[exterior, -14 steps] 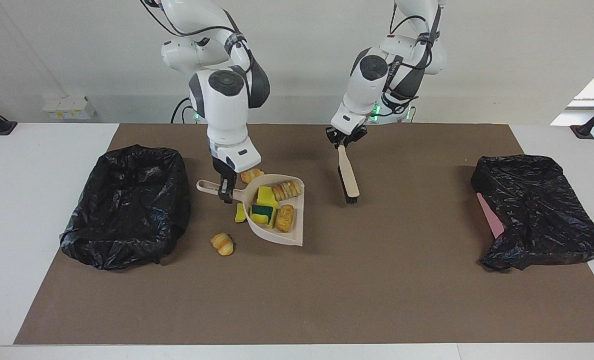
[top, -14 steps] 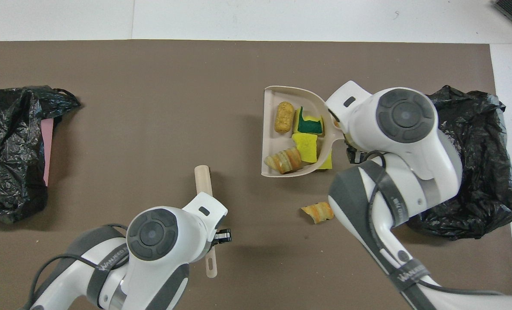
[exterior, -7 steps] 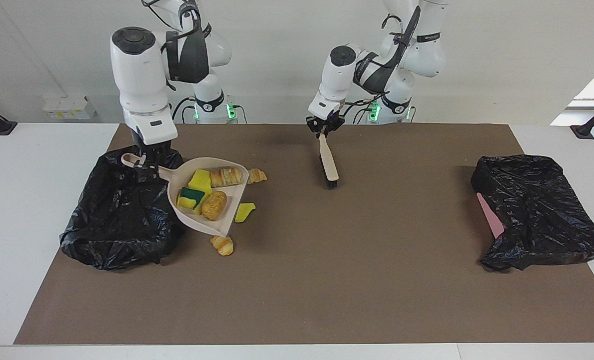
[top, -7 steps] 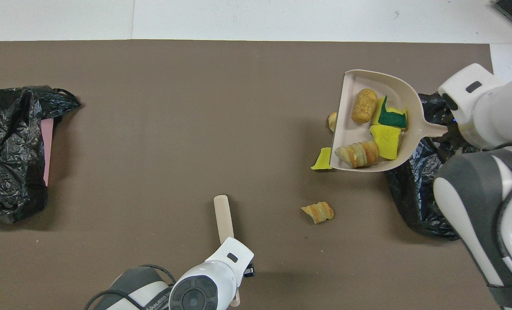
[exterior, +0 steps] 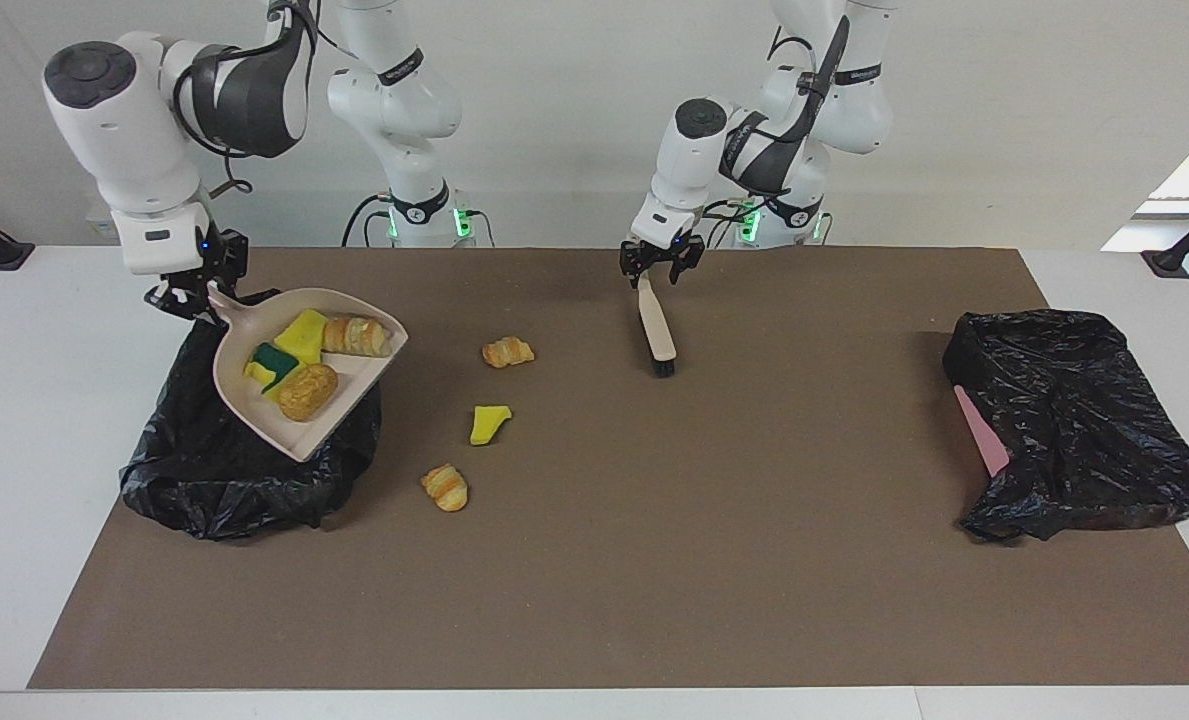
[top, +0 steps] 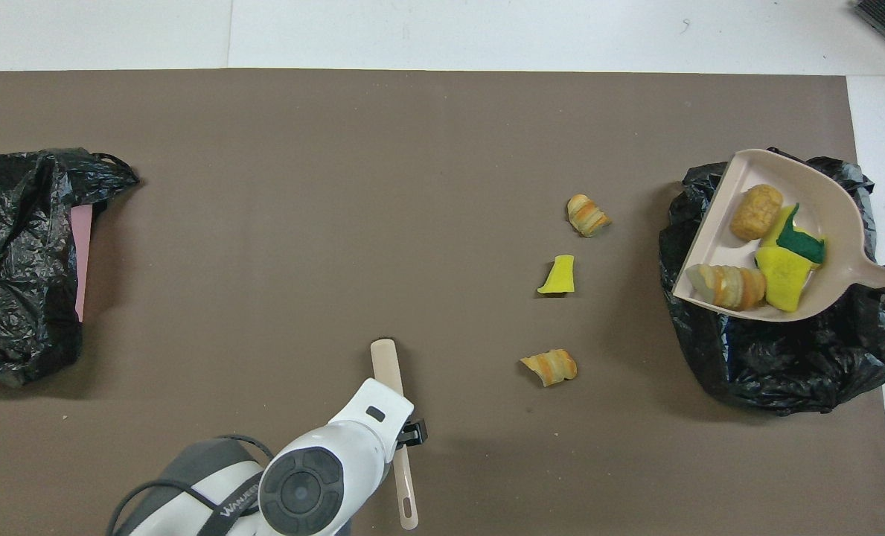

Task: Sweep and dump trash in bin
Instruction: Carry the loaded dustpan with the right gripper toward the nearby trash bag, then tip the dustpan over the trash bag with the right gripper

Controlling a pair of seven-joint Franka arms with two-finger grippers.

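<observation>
Held beige plastic dustpan [exterior: 276,425] clamped in right claw [exterior: 191,296] over black-bagged bin [exterior: 214,492]; needed slow mouth-down tip. Left claw [exterior: 662,266] apart above beige black-bristled brush [exterior: 657,333].

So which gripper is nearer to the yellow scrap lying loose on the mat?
Left. The left gripper is over the brush handle, a short way from the yellow scrap. The right gripper holds the dustpan over the bin.
</observation>
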